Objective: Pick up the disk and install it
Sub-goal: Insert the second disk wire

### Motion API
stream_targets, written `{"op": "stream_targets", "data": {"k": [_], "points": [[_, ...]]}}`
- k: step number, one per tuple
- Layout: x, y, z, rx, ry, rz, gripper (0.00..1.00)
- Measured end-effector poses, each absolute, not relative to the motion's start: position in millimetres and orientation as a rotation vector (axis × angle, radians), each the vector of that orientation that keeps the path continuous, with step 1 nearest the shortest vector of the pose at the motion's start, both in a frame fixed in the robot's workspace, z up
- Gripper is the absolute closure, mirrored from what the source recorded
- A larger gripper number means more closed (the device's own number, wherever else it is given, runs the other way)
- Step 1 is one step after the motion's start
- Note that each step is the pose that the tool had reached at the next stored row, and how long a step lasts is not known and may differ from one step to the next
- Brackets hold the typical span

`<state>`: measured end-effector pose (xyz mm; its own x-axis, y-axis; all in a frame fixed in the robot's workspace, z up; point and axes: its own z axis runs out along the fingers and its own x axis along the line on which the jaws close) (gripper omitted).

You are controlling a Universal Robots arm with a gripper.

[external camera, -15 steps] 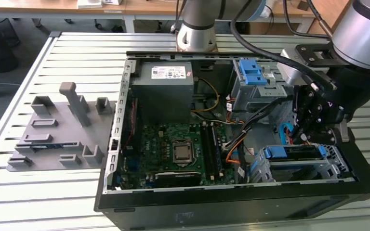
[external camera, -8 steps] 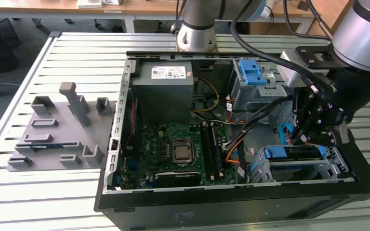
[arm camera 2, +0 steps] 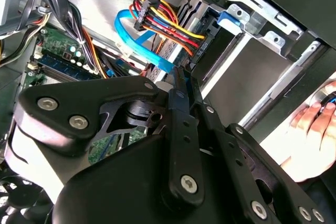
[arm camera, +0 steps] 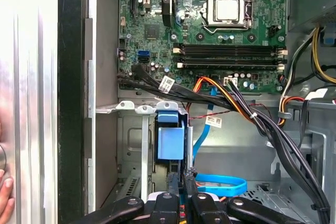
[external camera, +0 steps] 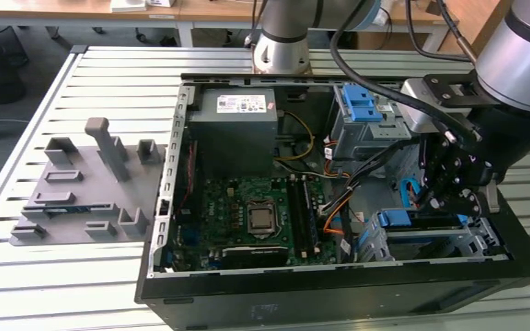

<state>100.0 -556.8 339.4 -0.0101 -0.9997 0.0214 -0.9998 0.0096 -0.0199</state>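
The disk stands on edge in the lower drive cage (external camera: 468,241) of the open computer case (external camera: 339,283). Its blue tab (external camera: 396,219) and blue bracket face the motherboard. In the first wrist view the blue tab (arm camera: 170,139) sticks out of the cage slot, straight ahead of my fingertips. My gripper (external camera: 430,202) hangs inside the case just above the cage, a short gap from the tab. In both wrist views the gripper (arm camera: 180,178) (arm camera 2: 181,81) is nearly shut, fingers closed on something thin.
A blue data cable (arm camera: 220,183) and bundled power wires (arm camera 2: 163,22) lie close to my fingers. The motherboard (external camera: 256,217), power-supply box (external camera: 237,117) and an upper cage with blue clips (external camera: 364,110) fill the case. A grey fixture (external camera: 81,186) sits on the table. A person's hand (arm camera 2: 310,129) rests outside the case.
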Motion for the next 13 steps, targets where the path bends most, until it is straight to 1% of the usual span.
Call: {"op": "stream_targets", "data": {"k": [13], "points": [[101.7,-556.9,336.3,2.21,-2.232,0.043,0.84]]}}
